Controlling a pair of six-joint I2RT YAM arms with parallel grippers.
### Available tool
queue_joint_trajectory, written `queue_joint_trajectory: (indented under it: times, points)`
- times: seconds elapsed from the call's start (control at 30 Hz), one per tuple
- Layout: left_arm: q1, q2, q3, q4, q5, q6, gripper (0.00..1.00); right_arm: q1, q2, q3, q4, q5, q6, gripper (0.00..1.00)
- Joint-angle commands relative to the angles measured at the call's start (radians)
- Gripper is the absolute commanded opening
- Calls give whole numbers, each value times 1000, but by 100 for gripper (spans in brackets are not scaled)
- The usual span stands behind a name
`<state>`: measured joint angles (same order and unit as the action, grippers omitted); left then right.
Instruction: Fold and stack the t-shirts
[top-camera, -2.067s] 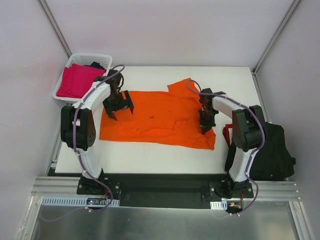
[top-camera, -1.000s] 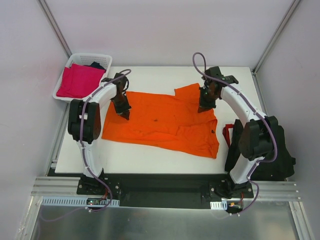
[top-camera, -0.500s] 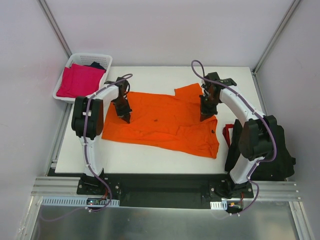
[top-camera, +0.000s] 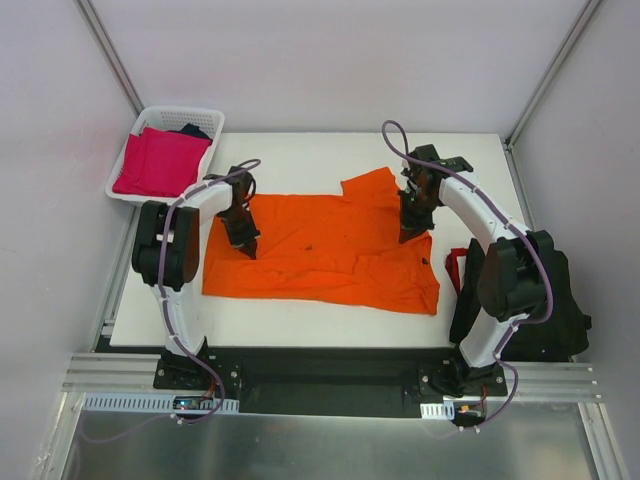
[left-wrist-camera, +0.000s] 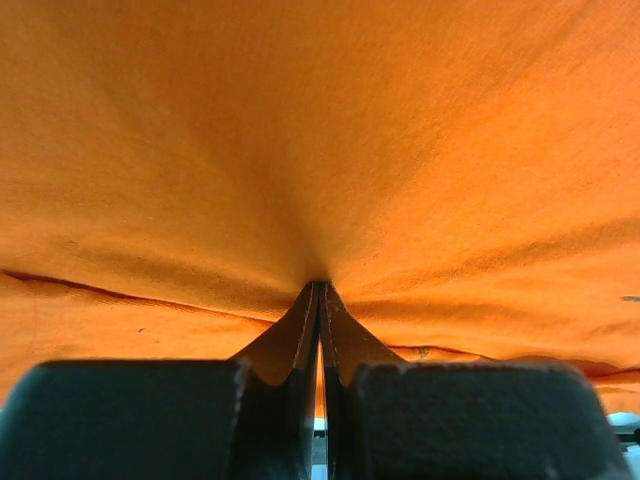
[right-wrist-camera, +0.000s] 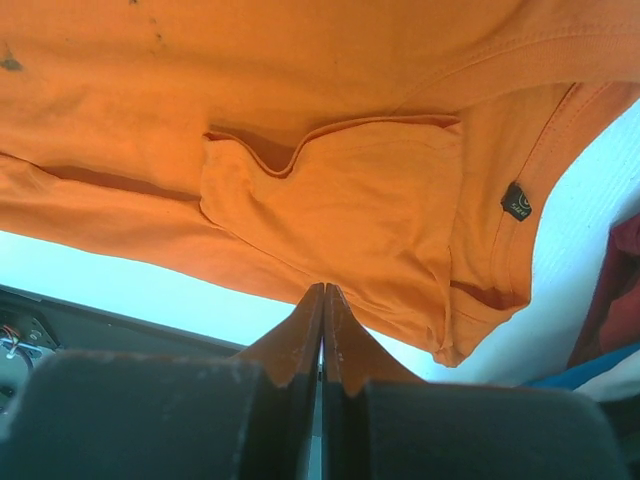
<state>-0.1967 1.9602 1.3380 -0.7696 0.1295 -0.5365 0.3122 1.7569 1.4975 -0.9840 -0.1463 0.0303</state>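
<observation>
The bright orange t-shirt (top-camera: 320, 250) lies spread across the middle of the white table (top-camera: 300, 320). My left gripper (top-camera: 247, 245) is shut on its left part; in the left wrist view the orange t-shirt (left-wrist-camera: 320, 130) puckers into folds at the closed tips of the gripper (left-wrist-camera: 320, 285). My right gripper (top-camera: 408, 232) is shut above the right part, below the upper sleeve. The right wrist view shows its tips (right-wrist-camera: 322, 288) closed above a folded edge of the orange t-shirt (right-wrist-camera: 330, 120). A magenta-pink t-shirt (top-camera: 160, 160) lies folded in the basket. A black cloth (top-camera: 545, 300) with red trim hangs off the table's right edge.
The white lattice basket (top-camera: 170, 112) stands off the table's back left corner, with a dark cloth (top-camera: 195, 130) behind the pink one. A small black label (right-wrist-camera: 515, 200) shows near the orange shirt's collar. Booth walls close in on three sides.
The left gripper has drawn toward the near edge a little, and the shirt's left side came with it. The upper sleeve has slid slightly left. The right gripper has risen and shifted a little sideways.
</observation>
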Motion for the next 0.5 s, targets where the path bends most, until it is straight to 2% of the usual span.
queue_joint_trajectory:
  times: [0.0,0.23,0.43,0.47]
  points:
    - [-4,-60,-68,-30,-24,-25,0,11,0,12,-15,-22,-21,2]
    - [-6,-130,-154,-27,-27,-51,0,15,1,-6,5,-32,-18,2]
    - [-9,-142,-137,-30,-34,-48,1,16,9,4,10,-35,-24,2]
    - [-10,-145,-131,-28,-34,-48,15,16,10,6,11,-35,-24,2]
